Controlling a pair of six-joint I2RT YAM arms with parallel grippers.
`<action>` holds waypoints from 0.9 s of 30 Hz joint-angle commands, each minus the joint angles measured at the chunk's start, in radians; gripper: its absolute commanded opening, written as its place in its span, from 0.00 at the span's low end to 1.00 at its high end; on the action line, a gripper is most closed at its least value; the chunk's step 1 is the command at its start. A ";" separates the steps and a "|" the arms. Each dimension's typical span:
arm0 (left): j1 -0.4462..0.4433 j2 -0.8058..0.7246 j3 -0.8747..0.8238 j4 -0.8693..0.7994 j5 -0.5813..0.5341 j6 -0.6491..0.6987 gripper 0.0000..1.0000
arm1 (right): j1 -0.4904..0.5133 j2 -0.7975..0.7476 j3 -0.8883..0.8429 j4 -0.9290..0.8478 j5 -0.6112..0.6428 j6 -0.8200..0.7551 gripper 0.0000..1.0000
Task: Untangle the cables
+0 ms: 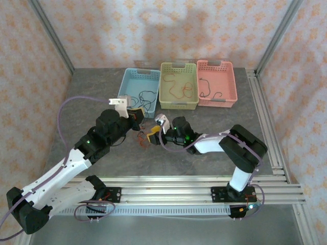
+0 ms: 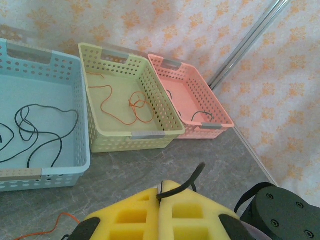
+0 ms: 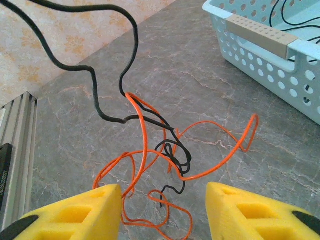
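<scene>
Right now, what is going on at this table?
The left end effector is shut on a black cable, holding it up from a knot with an orange cable on the table. The right end effector hangs open above that knot. Behind, a blue basket, a yellow basket and a pink basket each hold loose cables.

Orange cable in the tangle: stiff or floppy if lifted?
Likely floppy: the orange cable lies in loose curls on the table. Probably a bit springy, since one loop arches up. Lifting it would likely drag the black cable twisted through it.
</scene>
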 commanded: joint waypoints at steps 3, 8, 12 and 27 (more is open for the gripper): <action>-0.011 0.014 -0.016 0.032 0.004 -0.019 0.00 | 0.006 0.012 0.029 -0.015 0.014 -0.023 0.48; -0.013 0.022 -0.015 0.035 0.011 -0.020 0.00 | 0.007 0.012 0.034 -0.021 0.008 -0.028 0.48; -0.013 0.025 -0.017 0.035 0.010 -0.021 0.00 | 0.007 0.011 0.030 -0.019 0.004 -0.030 0.48; -0.015 0.049 -0.031 0.079 0.070 -0.046 0.00 | 0.019 0.025 0.053 -0.064 -0.004 -0.049 0.45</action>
